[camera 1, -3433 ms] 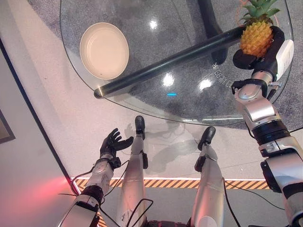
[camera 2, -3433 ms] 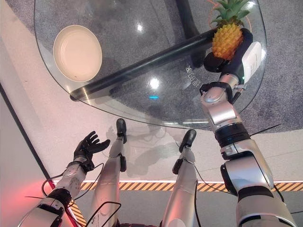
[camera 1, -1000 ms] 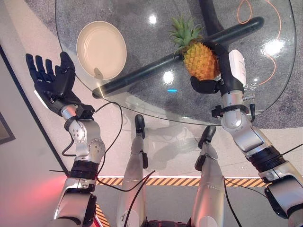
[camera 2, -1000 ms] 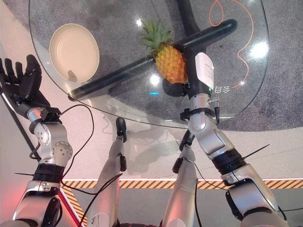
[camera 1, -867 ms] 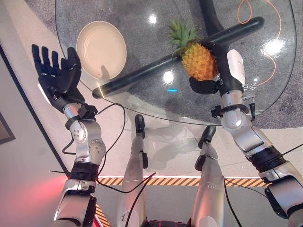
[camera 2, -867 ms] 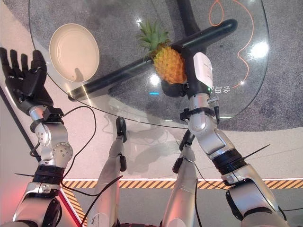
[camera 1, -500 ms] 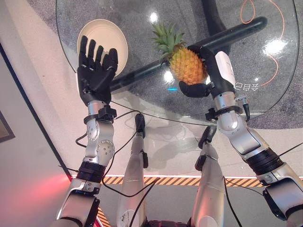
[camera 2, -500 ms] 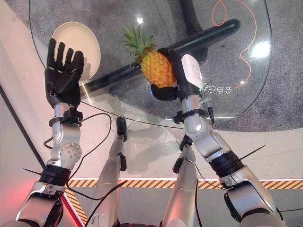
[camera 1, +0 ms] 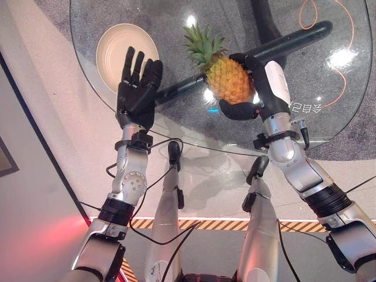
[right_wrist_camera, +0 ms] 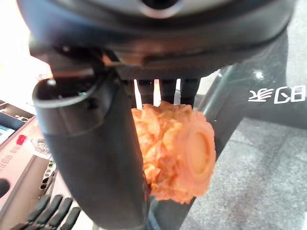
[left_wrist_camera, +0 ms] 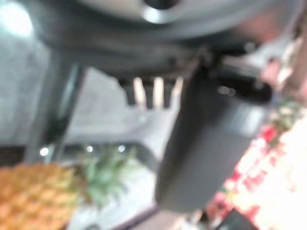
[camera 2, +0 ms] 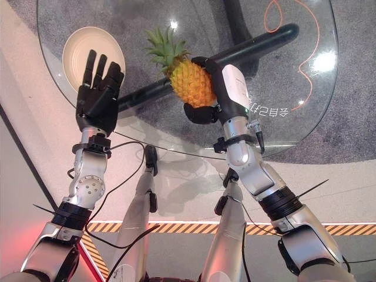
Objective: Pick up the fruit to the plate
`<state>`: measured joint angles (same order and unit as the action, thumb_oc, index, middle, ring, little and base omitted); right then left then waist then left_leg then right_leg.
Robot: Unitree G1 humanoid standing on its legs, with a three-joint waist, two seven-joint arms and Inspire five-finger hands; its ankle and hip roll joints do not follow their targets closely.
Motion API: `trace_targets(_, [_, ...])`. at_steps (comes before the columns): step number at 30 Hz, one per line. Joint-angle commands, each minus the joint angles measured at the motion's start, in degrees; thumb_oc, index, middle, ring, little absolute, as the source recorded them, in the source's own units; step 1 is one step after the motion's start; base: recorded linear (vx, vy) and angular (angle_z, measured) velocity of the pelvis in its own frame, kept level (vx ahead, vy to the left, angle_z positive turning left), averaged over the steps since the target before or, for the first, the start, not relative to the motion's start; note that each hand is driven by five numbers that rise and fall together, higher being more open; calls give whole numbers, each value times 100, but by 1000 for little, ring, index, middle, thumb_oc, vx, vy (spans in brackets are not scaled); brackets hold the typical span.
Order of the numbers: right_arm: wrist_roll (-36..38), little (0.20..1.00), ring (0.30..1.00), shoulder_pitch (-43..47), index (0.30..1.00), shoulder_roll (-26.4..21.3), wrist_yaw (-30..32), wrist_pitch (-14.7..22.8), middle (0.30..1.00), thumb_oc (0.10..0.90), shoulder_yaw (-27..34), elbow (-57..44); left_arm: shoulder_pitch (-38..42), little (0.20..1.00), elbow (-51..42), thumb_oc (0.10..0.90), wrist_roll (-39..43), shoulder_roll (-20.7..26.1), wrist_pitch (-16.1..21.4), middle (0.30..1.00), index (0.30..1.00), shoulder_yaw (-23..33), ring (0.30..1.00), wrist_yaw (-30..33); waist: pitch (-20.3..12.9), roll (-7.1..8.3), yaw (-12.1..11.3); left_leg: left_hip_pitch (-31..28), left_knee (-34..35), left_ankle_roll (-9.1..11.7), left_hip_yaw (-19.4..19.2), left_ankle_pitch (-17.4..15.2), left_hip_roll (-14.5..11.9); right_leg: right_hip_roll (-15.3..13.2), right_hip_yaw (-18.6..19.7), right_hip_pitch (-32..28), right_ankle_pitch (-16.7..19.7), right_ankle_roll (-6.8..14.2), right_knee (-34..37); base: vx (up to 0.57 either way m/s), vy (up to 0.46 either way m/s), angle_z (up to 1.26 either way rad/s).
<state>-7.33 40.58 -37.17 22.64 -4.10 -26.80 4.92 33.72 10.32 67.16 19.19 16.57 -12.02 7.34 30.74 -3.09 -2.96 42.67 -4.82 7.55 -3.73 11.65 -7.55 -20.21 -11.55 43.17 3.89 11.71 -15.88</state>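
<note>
The right hand (camera 1: 254,88) is wrapped around the pineapple (camera 1: 229,79), fingers and thumb curled round its body, carrying it above the middle of the glass table (camera 1: 329,126) with the leafy crown pointing toward the plate (camera 1: 111,44). The left hand (camera 1: 136,91) is raised with fingers straight and spread, holding nothing, its palm turned sideways between the pineapple and the plate, which lies near the table's left edge. The main risk, as I judge it, is the fruit slipping: the hold is a 1-handed grip on a heavy, tapering, knobbly body, and any tilt on the way across could roll it out onto hard glass. A second risk is the 2 hands meeting, since the open left hand stands in the path to the plate. The table is a round clear top over a dark crossbar (camera 1: 294,38); through it shows grey carpet with an orange cable (camera 1: 308,12), and nearer, pale floor with a black-and-yellow striped strip (camera 1: 205,225).
</note>
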Motion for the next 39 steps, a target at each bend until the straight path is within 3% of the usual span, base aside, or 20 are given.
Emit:
trace_targets(1, [-202,200,300,834,300,-98,152,708,300,100,45,-1129,461,900,-796,800,276,-32,121,900,900,37,900,-453,-95,-104,44,-242,-78,56,50,-282,-142,-89,-151,34,587,235,482,0,0,0])
trace_targets(20, [-108,200,300,1150,300,-69,9,587,300,100,-267,-1512,697,900,-1015,800,395,-92,-129,900,900,-285,900,-203,-95,-95,51,-290,21,32,-4,-224,-115,-70,-196,-62,634,230,603,0,0,0])
trace_targets(39, [26,200,300,1372,300,-8,-241,471,300,100,-593,-1742,769,900,-1109,800,337,-100,-75,900,900,-410,900,-130,-95,-82,17,-249,1,44,14,-194,-119,-72,-226,-68,628,218,594,0,0,0])
